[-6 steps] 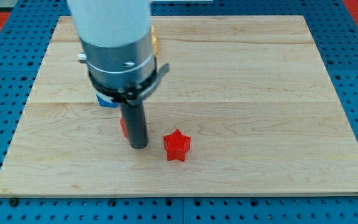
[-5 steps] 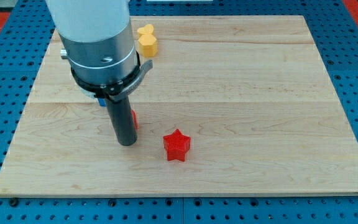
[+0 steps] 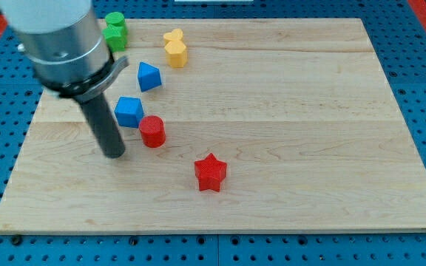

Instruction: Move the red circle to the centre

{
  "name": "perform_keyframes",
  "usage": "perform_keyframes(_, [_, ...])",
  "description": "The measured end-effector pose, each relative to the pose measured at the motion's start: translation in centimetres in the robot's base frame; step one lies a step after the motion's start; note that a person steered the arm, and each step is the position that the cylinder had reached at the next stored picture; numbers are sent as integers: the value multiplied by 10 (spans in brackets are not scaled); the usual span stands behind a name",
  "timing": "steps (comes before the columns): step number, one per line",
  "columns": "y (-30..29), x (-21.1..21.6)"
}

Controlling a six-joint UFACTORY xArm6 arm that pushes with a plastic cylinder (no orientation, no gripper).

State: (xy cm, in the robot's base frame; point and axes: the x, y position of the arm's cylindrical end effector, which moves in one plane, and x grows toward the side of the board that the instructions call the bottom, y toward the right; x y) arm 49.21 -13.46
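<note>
The red circle (image 3: pixel 152 131) is a short red cylinder on the wooden board (image 3: pixel 287 111), left of the board's middle. My tip (image 3: pixel 114 154) rests on the board to the left of the red circle and a little below it, with a small gap between them. A blue block (image 3: pixel 129 111) sits just above and left of the red circle, almost touching it. A red star (image 3: pixel 211 172) lies to the lower right of the red circle.
A blue block (image 3: pixel 148 76) lies above the first blue one. A yellow block (image 3: pixel 174 47) is near the board's top edge. A green block (image 3: pixel 115 29) sits at the top left, partly behind the arm's body (image 3: pixel 58 44).
The arm has moved to the view's left, and my tip has gone from in front of the red circle to its left. The red circle, blue blocks and green block are now uncovered.
</note>
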Motion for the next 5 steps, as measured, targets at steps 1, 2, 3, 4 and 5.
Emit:
perform_keyframes(1, [38, -16])
perform_keyframes(2, [41, 19])
perform_keyframes(3, [47, 18])
perform_keyframes(4, [54, -25])
perform_keyframes(5, [65, -25])
